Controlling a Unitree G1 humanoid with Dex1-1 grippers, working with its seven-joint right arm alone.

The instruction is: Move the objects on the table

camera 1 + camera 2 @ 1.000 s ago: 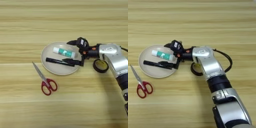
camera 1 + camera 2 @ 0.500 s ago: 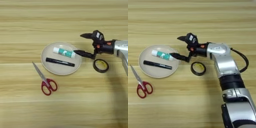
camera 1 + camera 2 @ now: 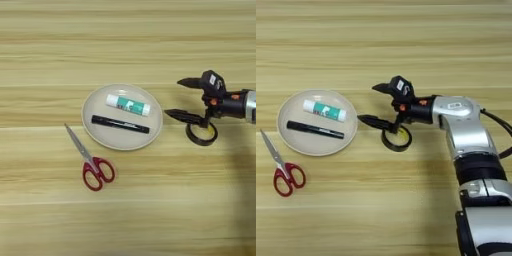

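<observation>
The table (image 3: pixel 125 30) spreads wide under everything, tan planks running lengthwise. From the right edge comes the silver forearm (image 3: pixel 463 125), and its right gripper (image 3: pixel 372 103) hovers just past the plate's right rim, fingers spread wide and holding nothing. The cream plate (image 3: pixel 102 137) sits left of centre, carrying a white-and-green glue stick (image 3: pixel 128 105) and the black marker pen (image 3: pixel 120 124), side by side. The red-handled scissors (image 3: pixel 90 160) lie just beside the plate's near-left rim; they look stiff and are probably best pinched at the pivot. The tape ring (image 3: pixel 396 139) lies flat beneath the lower finger; it looks light and rigid, so gripping across its wall should suit.
</observation>
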